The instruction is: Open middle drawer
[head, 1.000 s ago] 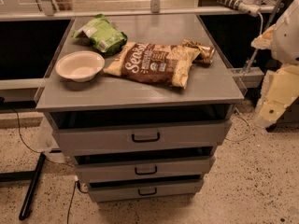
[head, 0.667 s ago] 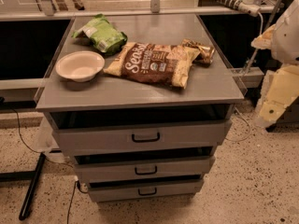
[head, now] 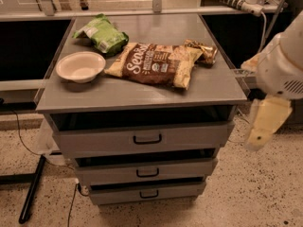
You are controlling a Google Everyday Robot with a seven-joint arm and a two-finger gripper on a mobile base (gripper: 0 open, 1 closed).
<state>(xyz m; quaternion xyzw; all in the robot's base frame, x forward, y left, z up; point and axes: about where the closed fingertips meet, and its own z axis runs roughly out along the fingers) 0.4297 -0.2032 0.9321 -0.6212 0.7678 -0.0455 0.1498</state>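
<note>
Far left, a black pole (head: 31, 189) slants across the speckled floor (head: 265, 193). Onto the grey cabinet (head: 142, 94) now: on its top, at the left edge, a white bowl (head: 80, 66) stands upright, and just behind it lies a green bag (head: 102, 34). At the centre a brown snack bag (head: 154, 64) lies flat, its left corner near the bowl. A small gold packet (head: 202, 51) touches its upper right corner.

Below the top are three grey fronts, each with a black bar handle. The top drawer (head: 104, 141) is the tallest and the bottom drawer (head: 113, 194) sits lowest and narrowest. The middle drawer (head: 109, 170) lies between them, its handle (head: 147, 172) centred on the front and a dark gap showing above its upper edge.

On the right is the robot's white arm (head: 284, 63), and the cream-coloured gripper (head: 265, 123) hangs from it beside the cabinet's right side at about the height of the top drawer. It is apart from the cabinet and well away from the middle drawer's handle, touching nothing. Open or closed? It is fully open.
</note>
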